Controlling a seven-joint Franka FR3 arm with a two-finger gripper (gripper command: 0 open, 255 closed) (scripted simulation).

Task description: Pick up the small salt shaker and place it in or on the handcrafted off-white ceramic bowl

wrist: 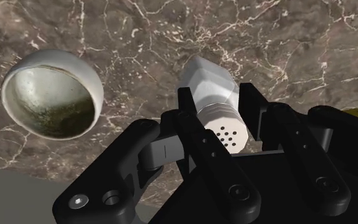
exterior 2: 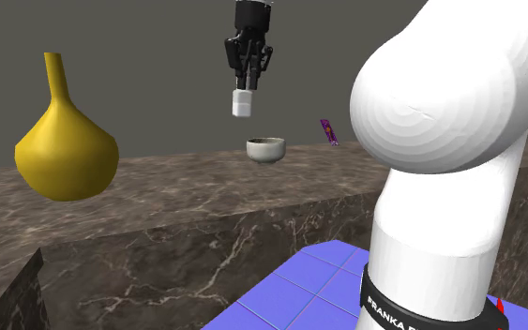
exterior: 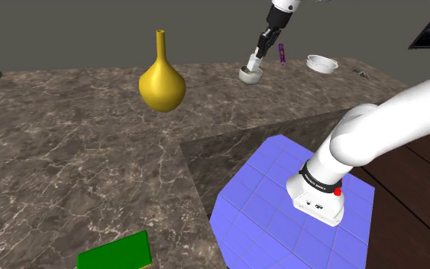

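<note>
Gripper: closed on the salt shaker, hanging in the air above the counter with its fingers pointing down.
Fingers: two black fingers, one on each side of the shaker's cap end, pressed against it.
Salt shaker: white, with a faceted body and a perforated cap. It is clasped in the hand, juts out past the fingertips towards the counter, and touches nothing else.
Bowl: off-white outside, darker and greenish inside. It stands upright on the counter below the hand. In the second exterior view a clear gap separates it from the shaker's lower end. In the wrist view it sits a little to one side of the shaker, not straight under it.
Counter: dark brown stone with pale veins, spreading under the hand.
Vase: yellow, round-bellied and long-necked, upright on the counter, well apart from the hand on the shoulder view's left.
Purple item: small and slim, near the hand on the shoulder view's right, just past the bowl.
White dish: shallow, farther from the hand on that same side.
Green slab: flat on the counter's near edge, far from the hand.
Blue tiled surface: beneath the arm's base, far from the hand.
</note>
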